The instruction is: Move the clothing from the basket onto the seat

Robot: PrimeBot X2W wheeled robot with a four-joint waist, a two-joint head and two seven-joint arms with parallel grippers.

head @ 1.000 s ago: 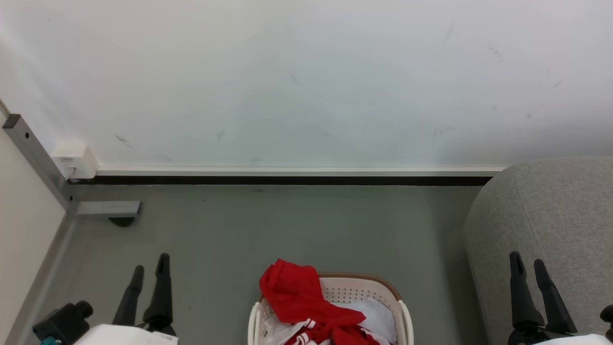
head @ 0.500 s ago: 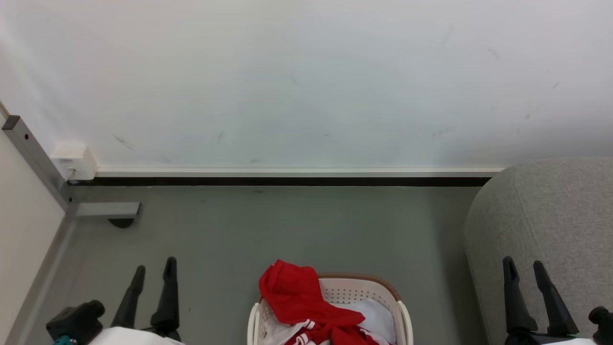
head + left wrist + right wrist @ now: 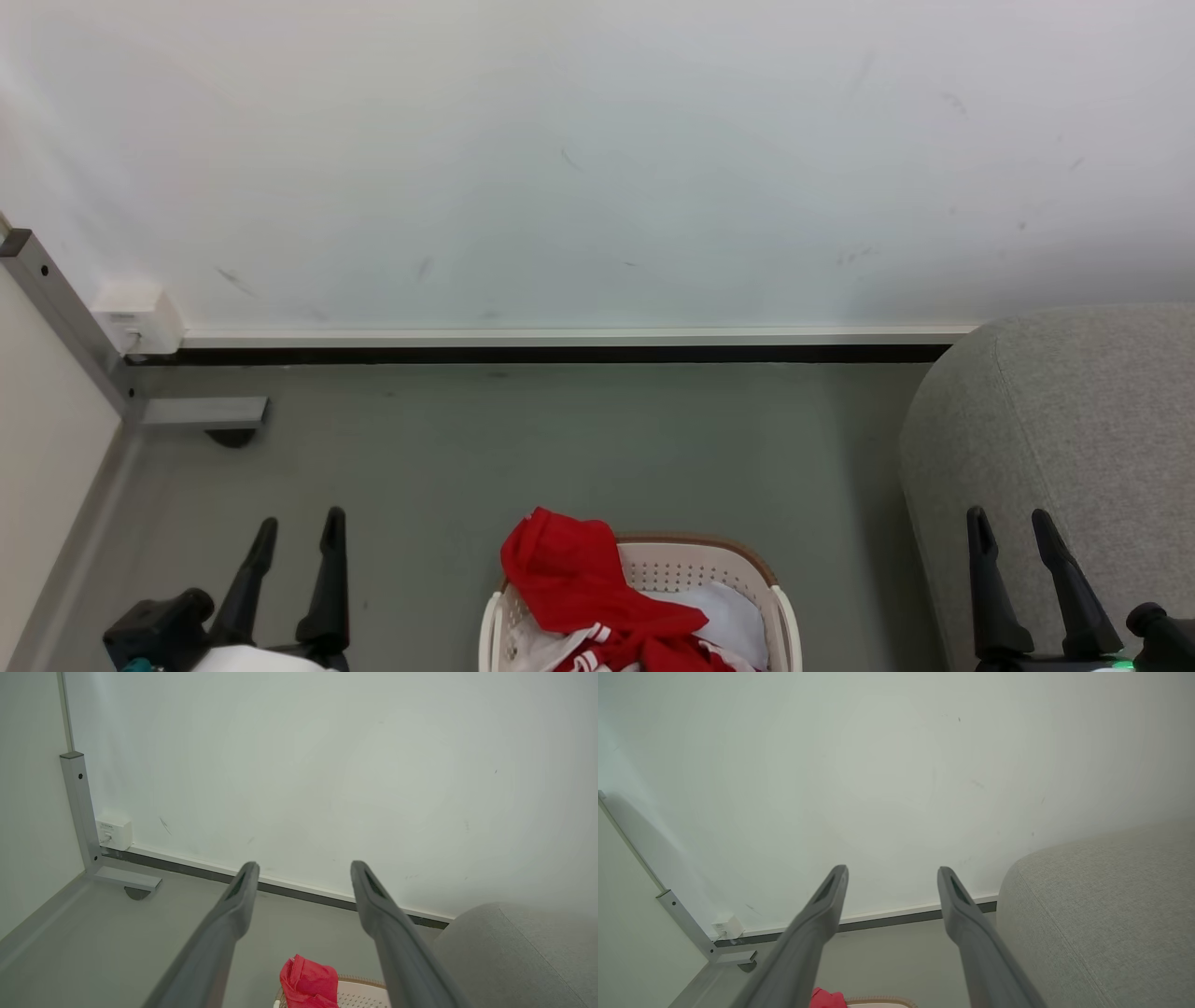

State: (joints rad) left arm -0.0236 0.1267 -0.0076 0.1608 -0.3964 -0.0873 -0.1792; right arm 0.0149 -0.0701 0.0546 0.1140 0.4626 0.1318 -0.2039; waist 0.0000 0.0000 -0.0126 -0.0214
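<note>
Both the left gripper [image 3: 301, 519] and the right gripper [image 3: 1007, 513] are released, fingers spread with nothing between them. The task looks barely begun: the clothing [image 3: 569, 579], red heaped over white, lies in the basket [image 3: 742, 558] between the two grippers, and no garment shows on the visible part of the seat [image 3: 1074, 420]. The seat's rounded edge rises just behind the right gripper, so a carry would go that way over the basket's brown rim. Open floor [image 3: 560, 439] stretches ahead of the left gripper to the wall [image 3: 597, 168].
</note>
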